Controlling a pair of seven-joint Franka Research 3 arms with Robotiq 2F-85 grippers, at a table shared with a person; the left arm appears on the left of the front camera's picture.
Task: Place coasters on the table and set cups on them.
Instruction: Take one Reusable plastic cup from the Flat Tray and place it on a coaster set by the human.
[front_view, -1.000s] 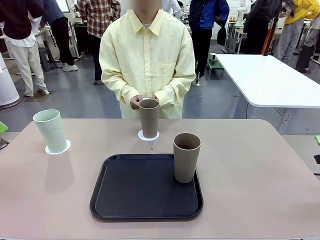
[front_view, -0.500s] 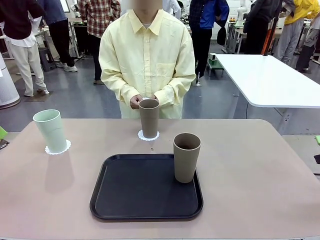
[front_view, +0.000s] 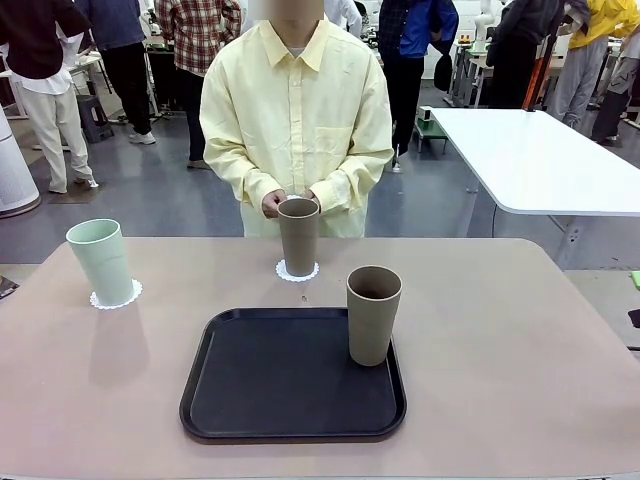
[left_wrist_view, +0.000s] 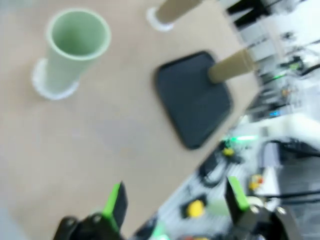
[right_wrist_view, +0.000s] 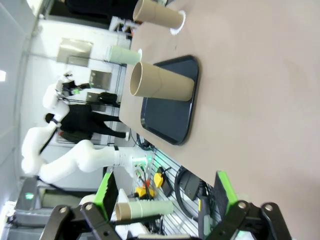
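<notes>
On the pinkish-beige bench (front_view: 520, 340), a mint-green cup (front_view: 101, 258) stands upright on a scalloped white coaster (front_view: 135, 293) at frame left. At upper centre, a taupe cup (front_view: 298, 236) stands on a second coaster (front_view: 280, 269). A second taupe cup (front_view: 372, 315) stands upright on the black tray (front_view: 280, 375), centre-right.

Three cups: two taupe-brown cups (front_view: 298, 238) (front_view: 373, 315), one mint green cup (front_view: 101, 262). Two scalloped white coasters (front_view: 129, 296) (front_view: 298, 277) showing under cups. One black tray (front_view: 270, 385). One pinkish bench (front_view: 520, 350).

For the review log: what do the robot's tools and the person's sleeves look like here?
The left tool and right tool are black and two-fingered, with bright green pads at the fingertips. The person's shirt is pale yellow, long-sleeved and collared, with a chest pocket.
</notes>
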